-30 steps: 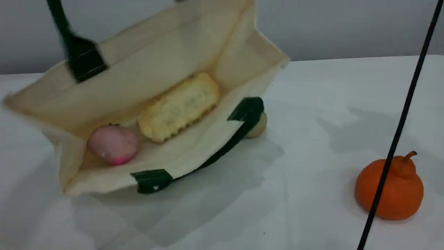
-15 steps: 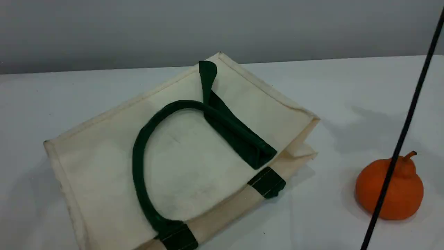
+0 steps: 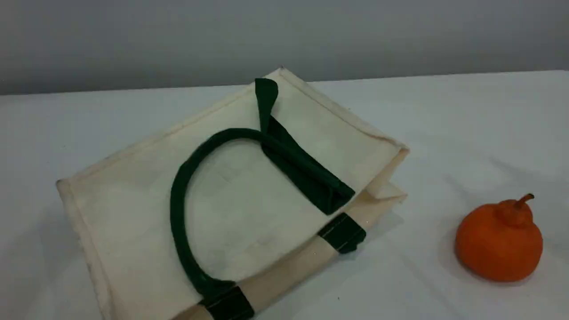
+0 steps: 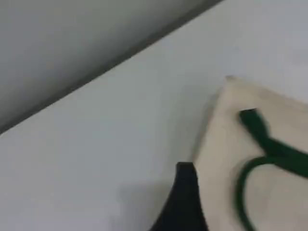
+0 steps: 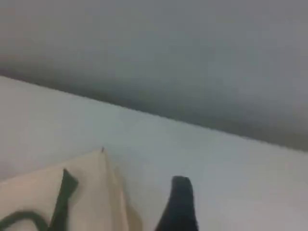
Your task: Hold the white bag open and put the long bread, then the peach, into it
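Observation:
The white bag (image 3: 249, 195) lies flat on the table with its mouth fallen shut. One green handle (image 3: 178, 209) loops across its upper side. The long bread and the peach are hidden. Neither gripper shows in the scene view. In the left wrist view one dark fingertip (image 4: 185, 197) hangs bare, high over the table beside the white bag's corner (image 4: 269, 139). The right wrist view shows one bare fingertip (image 5: 179, 202) above the table, to the right of the white bag's corner (image 5: 91, 192). Nothing is held by either gripper.
An orange stemmed fruit (image 3: 498, 242) sits on the white table (image 3: 444, 133) at the right, well apart from the bag. A grey wall runs behind the table's far edge.
A second ago the bag was held up open with bread and peach showing inside. It was let go and dropped flat. The thin black cable at the right has left the view.

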